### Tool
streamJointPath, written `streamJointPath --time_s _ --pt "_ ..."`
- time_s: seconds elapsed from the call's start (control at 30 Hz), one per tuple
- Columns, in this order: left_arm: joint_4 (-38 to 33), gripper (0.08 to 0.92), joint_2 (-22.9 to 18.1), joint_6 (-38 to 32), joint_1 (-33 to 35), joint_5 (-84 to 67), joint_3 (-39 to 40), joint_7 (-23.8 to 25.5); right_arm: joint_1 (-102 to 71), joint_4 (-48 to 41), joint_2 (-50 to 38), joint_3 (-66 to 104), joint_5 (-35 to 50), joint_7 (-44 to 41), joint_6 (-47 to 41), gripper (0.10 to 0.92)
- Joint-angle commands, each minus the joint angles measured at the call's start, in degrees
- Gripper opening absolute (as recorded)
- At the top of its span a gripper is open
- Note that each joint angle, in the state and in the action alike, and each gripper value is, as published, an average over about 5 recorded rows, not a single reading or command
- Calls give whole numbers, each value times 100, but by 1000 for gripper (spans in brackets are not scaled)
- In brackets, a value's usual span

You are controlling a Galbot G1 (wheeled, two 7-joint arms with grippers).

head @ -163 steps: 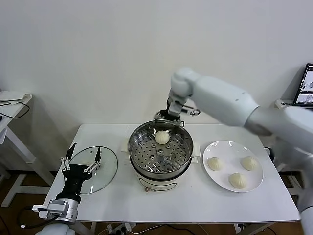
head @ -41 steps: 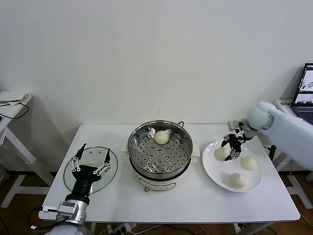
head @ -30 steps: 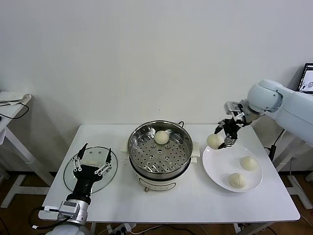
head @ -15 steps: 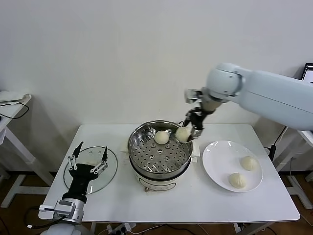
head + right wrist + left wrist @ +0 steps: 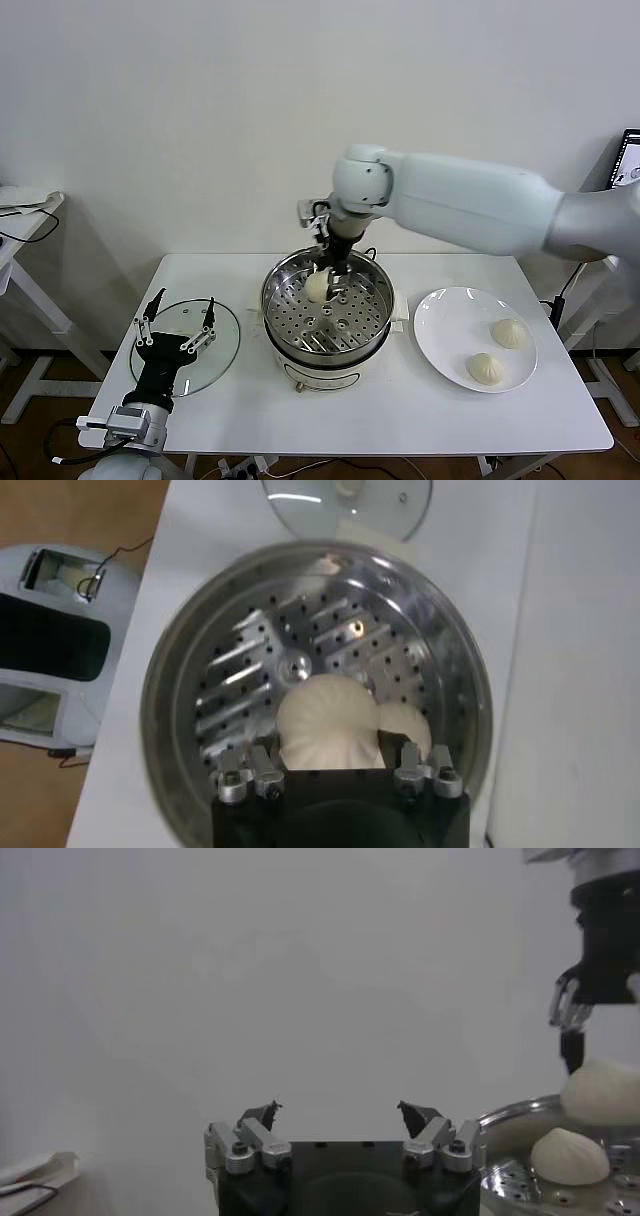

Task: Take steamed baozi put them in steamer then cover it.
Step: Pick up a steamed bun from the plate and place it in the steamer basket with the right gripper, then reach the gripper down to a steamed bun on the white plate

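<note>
Right gripper (image 5: 327,284) has moved from plate (image 5: 450,345) to over steamer (image 5: 372,318); I'm holding it clamped on a baozi (image 5: 317,287). Left gripper (image 5: 176,322) is idling open above glass lid (image 5: 222,358).

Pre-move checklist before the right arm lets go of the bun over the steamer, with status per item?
1. Right gripper shut on held baozi: ok.
2. Held baozi inside the steamer rim: ok.
3. Free tray space beside first baozi: ok.
4. Held baozi resting on tray: cannot tell.
5. Left gripper open, over the glass lid, away from the pot: ok.
6. Plate still holds two baozi to fetch: ok.
</note>
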Motion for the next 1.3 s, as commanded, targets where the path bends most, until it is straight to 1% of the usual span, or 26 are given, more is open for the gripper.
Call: streamJointPath --time_s 0.03,0.27,0.5,0.57,0.67,0.77,0.87,0.97,1.13,1.3 --pt "13 823 3 -13 11 -1 -25 1 -522 -717 719 97 -277 20 -50 662" --pt "29 823 7 -40 25 0 -22 2 -807 -1056 932 223 -459 49 17 662" --pt "20 823 20 -32 40 3 -21 7 -973 -1173 1011 347 -547 84 37 670" --pt "16 823 19 -28 43 4 -21 3 -999 -1166 1007 370 -544 97 38 696" --pt "6 823 15 -22 53 5 -18 -6 -1005 -1114 955 403 -536 104 44 767" --pt "-5 823 15 -20 71 8 -16 -13 -934 -928 756 451 -482 75 50 813" --pt "-18 823 17 -15 88 16 -6 -20 -690 -554 308 482 -373 -27 107 821" --pt "-66 823 16 -7 118 28 16 -25 -319 -96 -382 514 -223 -200 227 822" --pt "-173 823 18 2 178 59 48 -32 454 863 -1822 335 -38 -684 555 823" --pt "-235 823 15 0 224 126 93 -43 838 1496 -3143 52 -243 -1056 1008 823"
